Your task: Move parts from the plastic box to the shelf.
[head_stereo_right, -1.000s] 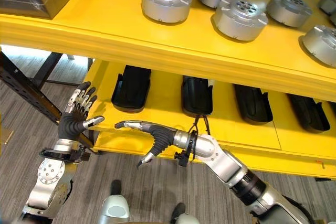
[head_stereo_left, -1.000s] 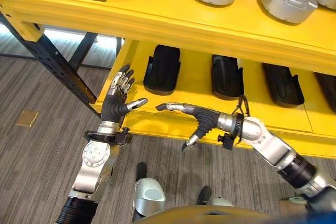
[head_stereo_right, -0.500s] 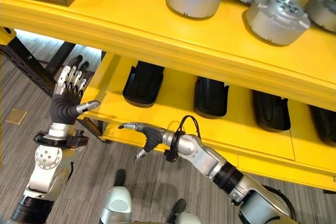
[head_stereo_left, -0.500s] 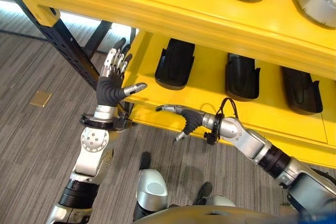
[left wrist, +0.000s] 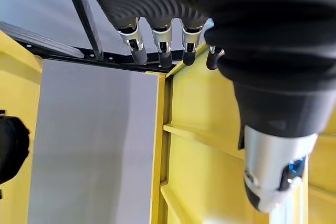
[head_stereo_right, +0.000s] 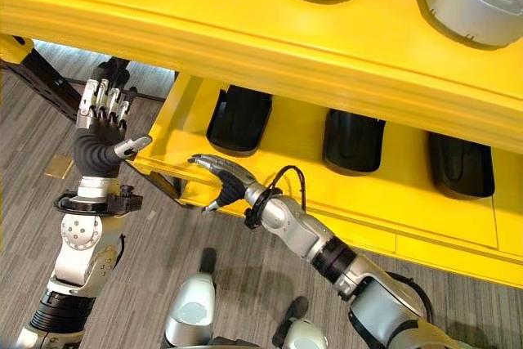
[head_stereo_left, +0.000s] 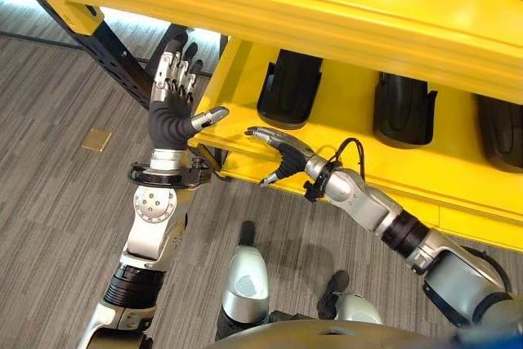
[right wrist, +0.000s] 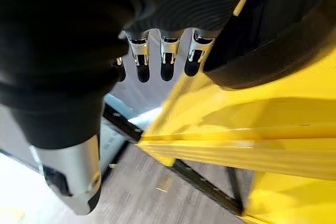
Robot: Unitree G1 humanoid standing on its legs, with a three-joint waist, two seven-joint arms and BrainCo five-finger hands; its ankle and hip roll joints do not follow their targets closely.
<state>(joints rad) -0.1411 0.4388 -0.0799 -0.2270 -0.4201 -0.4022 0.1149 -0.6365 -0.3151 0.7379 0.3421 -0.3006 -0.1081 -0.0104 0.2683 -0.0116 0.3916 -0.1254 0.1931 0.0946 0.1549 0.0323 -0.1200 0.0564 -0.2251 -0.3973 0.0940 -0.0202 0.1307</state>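
Shelf [head_stereo_left: 343,14], yellow, above grey floor [head_stereo_left: 57,226]

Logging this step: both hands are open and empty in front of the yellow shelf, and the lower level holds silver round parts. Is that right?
Not quite. The lower level of the yellow shelf holds black parts; the silver round parts sit on the upper level, as the right eye view shows. The left hand and right hand are open and empty.

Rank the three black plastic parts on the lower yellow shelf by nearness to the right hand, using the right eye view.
From the right hand:
1. Leftmost black plastic part, just beyond the hand.
2. Middle black plastic part, further to the right.
3. Rightmost black plastic part, farthest right.
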